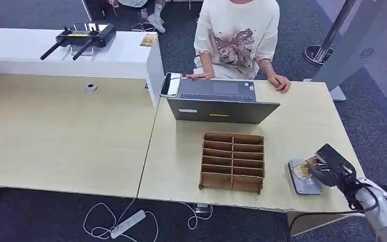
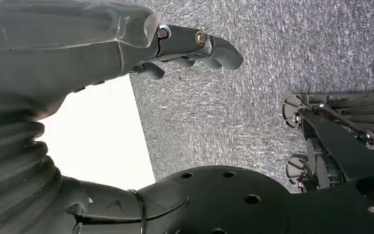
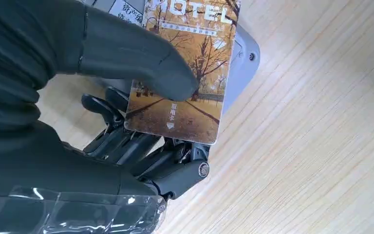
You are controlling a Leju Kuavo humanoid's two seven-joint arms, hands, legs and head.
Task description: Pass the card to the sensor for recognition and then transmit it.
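The right hand [image 1: 327, 164] grips the card [image 3: 185, 83], thumb pressed on its printed face and fingers [image 3: 141, 151] curled beneath it, so the card sits pinched in the hand with its autumn-tree picture showing. Directly under the card and hand lies the grey sensor [image 1: 302, 180], flat on the table [image 1: 307, 126] near its front right corner; from the wrist view the card overlaps the sensor's top, though whether the two touch cannot be told. Just beyond the hand, toward the table's middle, stands a brown slotted rack [image 1: 232, 162]. Farther out from the hand sits an open laptop [image 1: 221, 101], with a phone [image 1: 171, 83] beside it and a seated person [image 1: 237, 38] resting both hands at the table's far edge. The left hand [image 2: 185, 46] hangs down over grey carpet [image 2: 272, 73], fingers loosely bent and holding nothing. A power strip [image 1: 127, 224] lies on the floor in front of the table.
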